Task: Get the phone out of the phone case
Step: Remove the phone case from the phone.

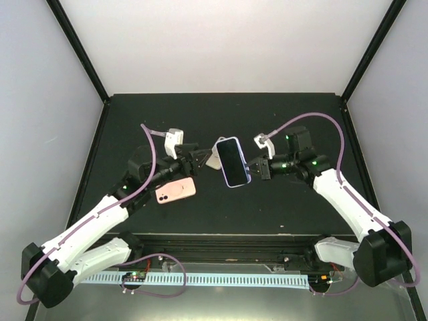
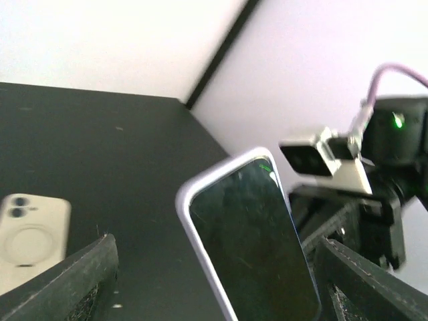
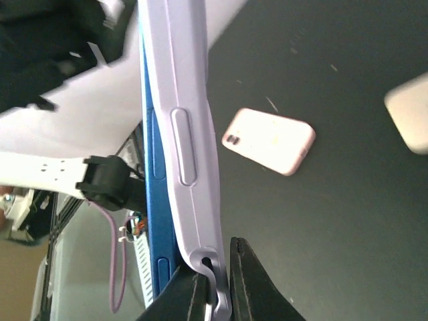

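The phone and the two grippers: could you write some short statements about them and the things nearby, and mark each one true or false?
1. The phone sits inside a lavender case. True.
2. The right gripper holds nothing. False: its jaws are shut on the edge of the lavender case.
3. The left gripper has its jaws open. True.
4. The pink case is lifted off the table. False: it lies flat on the table.

Left wrist view: the phone [image 2: 251,241] ran off the bottom edge, the cream case [image 2: 30,231] off the left. Right wrist view: we saw a blurred pale object [image 3: 408,114] cropped at right and could not identify it.
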`<state>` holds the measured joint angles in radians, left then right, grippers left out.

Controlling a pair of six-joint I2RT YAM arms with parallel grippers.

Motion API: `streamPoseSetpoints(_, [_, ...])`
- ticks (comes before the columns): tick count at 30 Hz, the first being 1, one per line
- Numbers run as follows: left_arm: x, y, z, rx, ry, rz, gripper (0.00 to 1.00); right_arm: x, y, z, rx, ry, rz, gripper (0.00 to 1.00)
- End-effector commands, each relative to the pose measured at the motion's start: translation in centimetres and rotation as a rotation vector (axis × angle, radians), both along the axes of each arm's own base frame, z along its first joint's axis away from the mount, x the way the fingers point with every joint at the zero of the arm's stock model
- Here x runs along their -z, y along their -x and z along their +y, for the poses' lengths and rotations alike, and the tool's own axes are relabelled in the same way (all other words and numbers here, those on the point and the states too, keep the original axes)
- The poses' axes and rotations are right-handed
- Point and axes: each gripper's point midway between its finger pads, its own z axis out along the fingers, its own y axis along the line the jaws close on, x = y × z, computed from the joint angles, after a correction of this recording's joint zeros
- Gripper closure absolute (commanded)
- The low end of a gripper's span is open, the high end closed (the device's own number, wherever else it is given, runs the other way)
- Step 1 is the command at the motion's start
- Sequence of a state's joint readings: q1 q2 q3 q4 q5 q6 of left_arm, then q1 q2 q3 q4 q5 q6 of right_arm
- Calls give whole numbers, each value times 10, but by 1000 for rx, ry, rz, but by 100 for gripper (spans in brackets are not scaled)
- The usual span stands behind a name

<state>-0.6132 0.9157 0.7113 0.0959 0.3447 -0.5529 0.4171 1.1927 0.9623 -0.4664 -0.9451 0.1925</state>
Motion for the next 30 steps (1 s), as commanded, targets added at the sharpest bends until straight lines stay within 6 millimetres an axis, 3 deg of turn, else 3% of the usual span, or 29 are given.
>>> streamPoseSetpoints(1, [6, -26, 24, -240, -105, -25, 18, 28, -23, -23, 162, -8, 82, 99])
streamPoseSetpoints(5, [42, -13, 4, -215, -198, -18, 22, 76, -54, -63, 445, 142, 153, 99])
streamPoseSetpoints(10, [83, 6, -42, -134, -346, -56, 29, 119, -66, -85, 582, 284, 254, 99])
streamPoseSetpoints(19, [135, 13, -124, -4, -575, -213, 26, 154, -76, -86, 607, 326, 333, 99])
streamPoseSetpoints(30, [175, -5, -168, -26, -635, -326, 24, 176, -79, -87, 620, 375, 432, 99])
